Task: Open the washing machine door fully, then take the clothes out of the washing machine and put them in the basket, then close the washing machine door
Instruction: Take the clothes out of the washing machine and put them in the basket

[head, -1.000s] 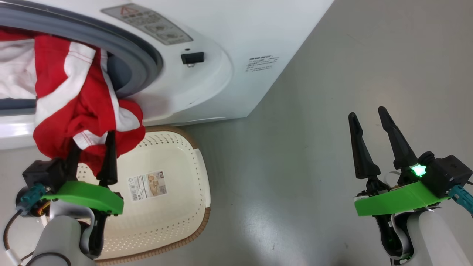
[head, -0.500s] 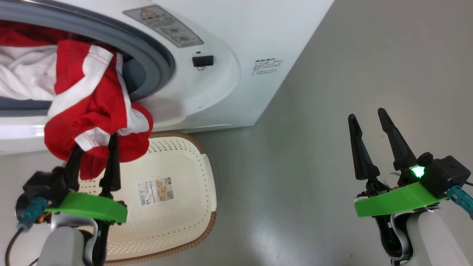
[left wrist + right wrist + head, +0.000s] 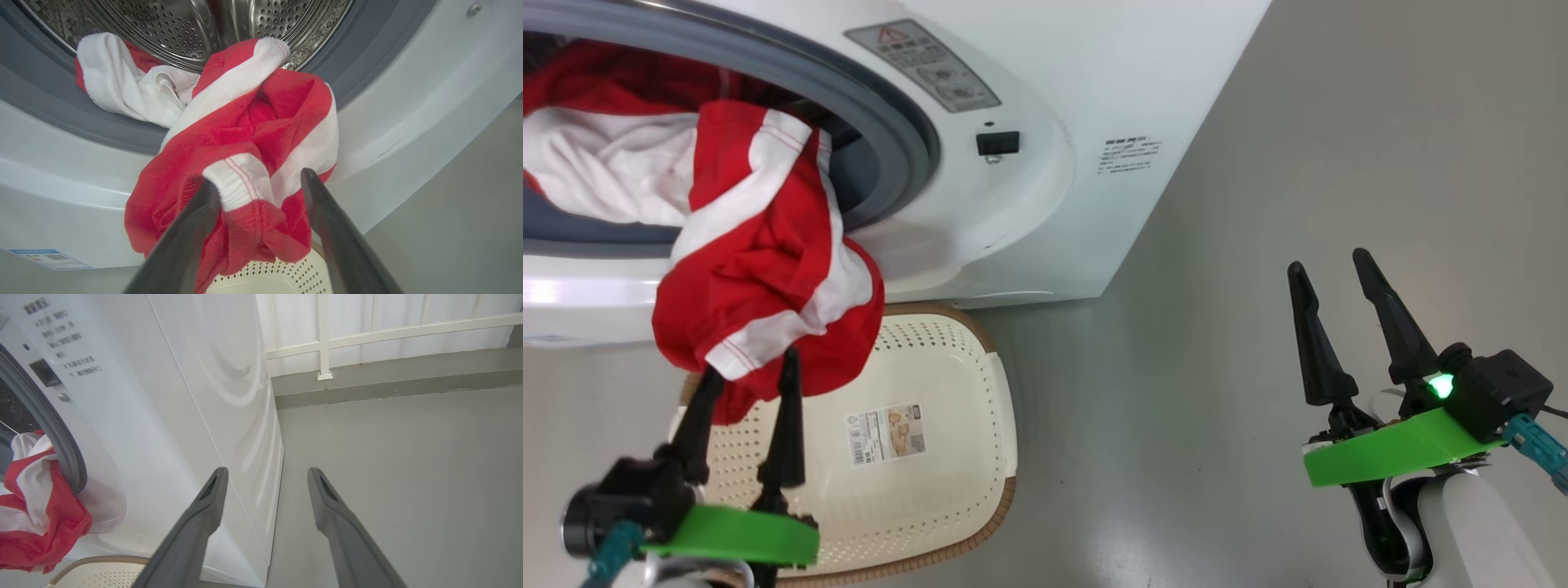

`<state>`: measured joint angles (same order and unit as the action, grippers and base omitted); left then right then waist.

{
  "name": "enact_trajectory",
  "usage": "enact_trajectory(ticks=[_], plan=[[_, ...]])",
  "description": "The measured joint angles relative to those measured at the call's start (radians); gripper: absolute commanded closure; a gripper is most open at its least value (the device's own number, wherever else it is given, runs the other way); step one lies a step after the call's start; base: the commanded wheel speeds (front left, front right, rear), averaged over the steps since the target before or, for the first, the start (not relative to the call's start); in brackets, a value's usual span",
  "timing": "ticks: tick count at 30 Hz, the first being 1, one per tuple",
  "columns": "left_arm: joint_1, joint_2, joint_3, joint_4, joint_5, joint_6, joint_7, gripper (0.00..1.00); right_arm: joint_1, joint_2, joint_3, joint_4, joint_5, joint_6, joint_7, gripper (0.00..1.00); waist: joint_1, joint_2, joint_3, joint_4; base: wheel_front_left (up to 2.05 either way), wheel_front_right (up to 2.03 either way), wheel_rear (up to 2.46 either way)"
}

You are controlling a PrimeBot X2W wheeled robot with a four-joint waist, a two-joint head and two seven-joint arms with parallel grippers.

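So, head view, clothes: a red and white bundle of clothes (image 3: 768, 269) spills out of the washing machine (image 3: 1045, 73) and hangs over its front lip, with the low end above the far left corner of the basket (image 3: 1001, 392).
Head view, basket: it sits on the floor (image 3: 1258, 163) just under the machine's front, with only a paper label (image 3: 888, 433) on its bottom.
Head view, left gripper (image 3: 752, 365): the fingers are apart with their tips at the bottom edge of the hanging cloth, and nothing is pinched.
Head view, right gripper (image 3: 1329, 263): the fingers are apart and hold nothing, well off to the side over bare floor.
Left wrist view, clothes: a thick white stitched hem lies in the gap between the two spread fingers but is not squeezed. More white cloth lies back over the grey rubber ring (image 3: 41, 106) into the steel drum (image 3: 204, 24).
Right wrist view, surroundings: the machine's white side, grey floor and a white railing (image 3: 322, 335). The red cloth hangs at the left edge above the basket rim.
Handling, as a guess: the clothes look light, soft and limp. They will likely sag and trail, and the part in the drum may drag across the rubber ring.
Where to grip, as a guess: the thick hem or the bunched fold just above it. A single thin layer could slip from smooth fingers.
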<state>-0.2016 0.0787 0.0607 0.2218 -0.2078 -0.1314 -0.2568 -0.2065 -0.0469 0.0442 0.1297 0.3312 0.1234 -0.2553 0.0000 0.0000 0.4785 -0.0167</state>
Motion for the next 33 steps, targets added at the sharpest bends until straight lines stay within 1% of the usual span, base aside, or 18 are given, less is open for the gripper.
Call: enact_trajectory(ticks=[5,9,14,33], plan=[[0.086,-0.013,-0.015,-0.106,0.015,0.0,0.0,0.0,0.021,-0.001,0.001,0.004,-0.017,0.0,0.0,0.0,0.0,0.0,-0.013,0.011,0.0,0.0,0.0],[0.127,-0.021,-0.013,-0.15,0.021,0.0,0.0,0.0,0.021,-0.001,0.0,0.004,-0.018,0.0,0.0,0.0,0.0,0.0,-0.016,0.016,0.0,0.0,0.0],[0.133,-0.029,-0.011,-0.163,0.021,0.0,0.0,0.0,0.021,-0.001,-0.001,0.004,-0.025,0.0,0.0,0.0,0.0,0.0,-0.013,0.021,0.0,0.0,0.0],[0.132,-0.03,0.003,-0.172,0.022,0.0,0.0,0.0,0.021,-0.001,-0.001,0.003,-0.025,0.0,0.0,0.0,0.0,0.0,-0.013,0.006,0.0,0.0,0.0]])
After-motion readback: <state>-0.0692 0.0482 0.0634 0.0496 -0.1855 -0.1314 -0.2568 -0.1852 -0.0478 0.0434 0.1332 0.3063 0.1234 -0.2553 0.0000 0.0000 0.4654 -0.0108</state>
